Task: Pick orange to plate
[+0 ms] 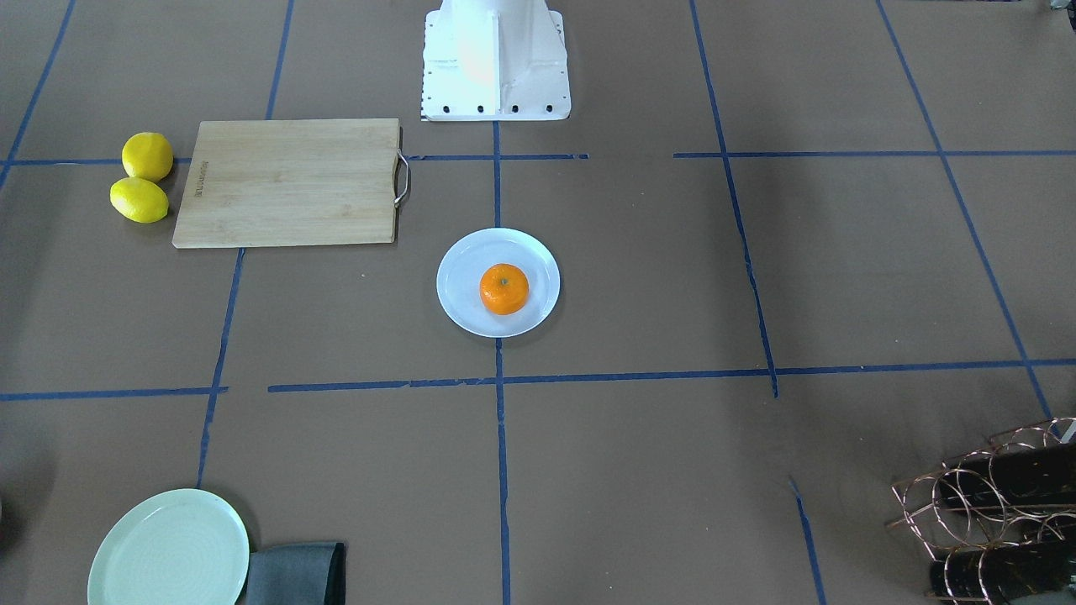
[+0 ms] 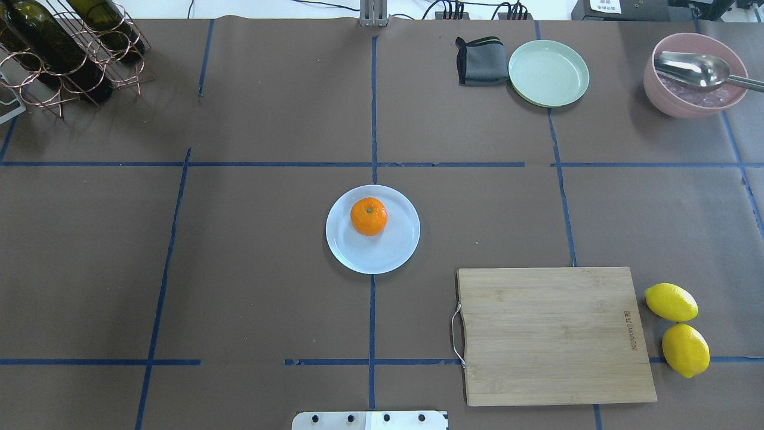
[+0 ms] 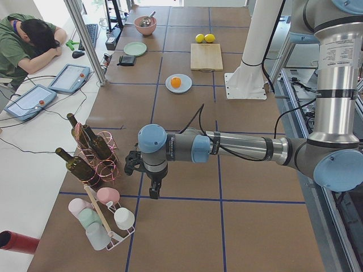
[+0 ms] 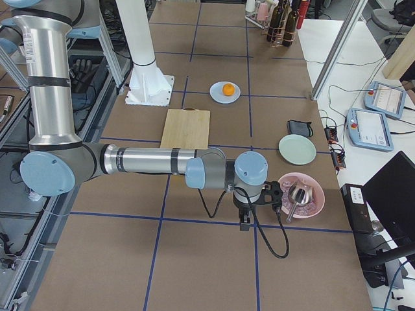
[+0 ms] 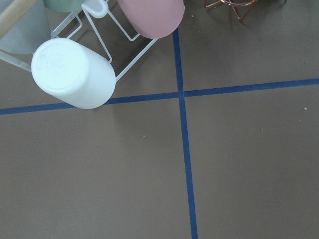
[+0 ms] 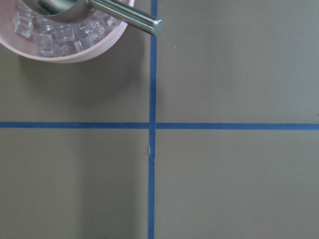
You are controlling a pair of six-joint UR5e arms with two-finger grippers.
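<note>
Orange (image 2: 368, 216) on plate (image 2: 391, 251), far from left end effector (image 3: 152, 193), right end effector (image 4: 245, 224)

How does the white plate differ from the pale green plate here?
The white plate holds the orange; the green plate is bare. The white plate is smooth and sits mid-table; the green plate shows fine concentric ridges and sits off to one side beside a grey cloth. Both are round, shallow and lie flat.

Silver tubular arms (image 3: 244, 148) (pale-blue joint caps (image 3: 152, 138)) on a white base (image 1: 496, 59).
</note>
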